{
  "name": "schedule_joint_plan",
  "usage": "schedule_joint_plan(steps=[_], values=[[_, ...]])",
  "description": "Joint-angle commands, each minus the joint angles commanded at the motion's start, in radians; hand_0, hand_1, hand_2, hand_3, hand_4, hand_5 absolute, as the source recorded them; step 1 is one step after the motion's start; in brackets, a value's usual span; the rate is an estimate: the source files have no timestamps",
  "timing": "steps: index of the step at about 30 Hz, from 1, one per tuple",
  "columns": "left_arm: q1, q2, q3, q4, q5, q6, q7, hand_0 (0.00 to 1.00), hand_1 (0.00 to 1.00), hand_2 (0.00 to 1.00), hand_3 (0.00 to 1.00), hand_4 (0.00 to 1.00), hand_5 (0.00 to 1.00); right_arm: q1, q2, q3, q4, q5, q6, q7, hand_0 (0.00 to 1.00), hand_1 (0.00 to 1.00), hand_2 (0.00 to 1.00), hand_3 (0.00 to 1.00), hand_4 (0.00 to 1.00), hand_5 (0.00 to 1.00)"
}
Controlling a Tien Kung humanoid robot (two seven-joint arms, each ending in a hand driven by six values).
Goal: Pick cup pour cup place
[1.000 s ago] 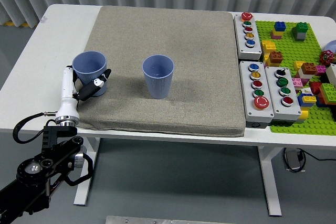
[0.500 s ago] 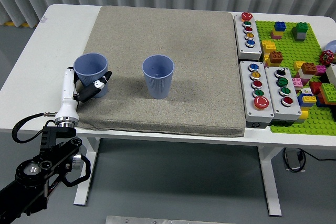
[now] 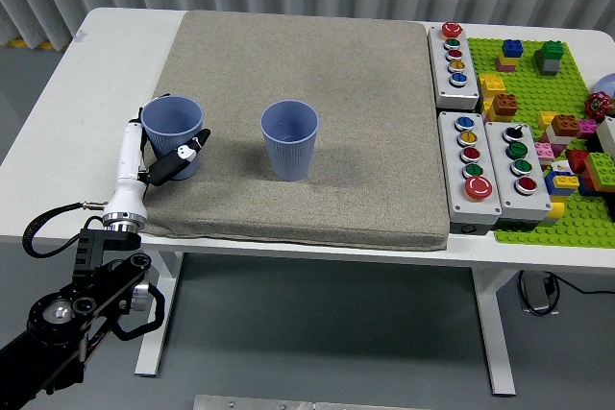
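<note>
The left arm (image 3: 77,304) is seen entering from the lower left corner of the frame and is extended up to the table's near edge. The left hand (image 3: 154,156) is positioned at the left edge of the grey mat (image 3: 317,74), left of centre in the frame. Its fingers (image 3: 178,160) are curled around the lower part of the left blue cup (image 3: 173,127), so this cup is gripped. The cup is held upright with its open mouth upward; whether its base is touching the mat cannot be determined, as the base is hidden by the hand.

A second blue cup (image 3: 289,139) is found upright on the mat near the centre of the frame, well apart from the gripped cup and not touched by the hand.

The mat is laid on the white table (image 3: 106,55), of which a bare strip is shown at the left.

Right of the mat, three grey button boxes (image 3: 476,156) with coloured buttons are placed, one at the back and two side by side in front of it. At the right edge of the frame, a green building-block baseplate (image 3: 538,84) is seen, covered with loose coloured bricks.

The right hand is not shown in the frame
</note>
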Motion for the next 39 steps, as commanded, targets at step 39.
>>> schedule_joint_plan(steps=[39], values=[[0.133,0.056,-0.047,-0.127,0.072,-0.021,0.019,0.709,0.763,0.884,0.871,0.976,0.511,-0.001,-0.001,0.01,0.0,-0.01,0.002,0.0,0.699,0.688,0.634,0.623,0.002,0.385]])
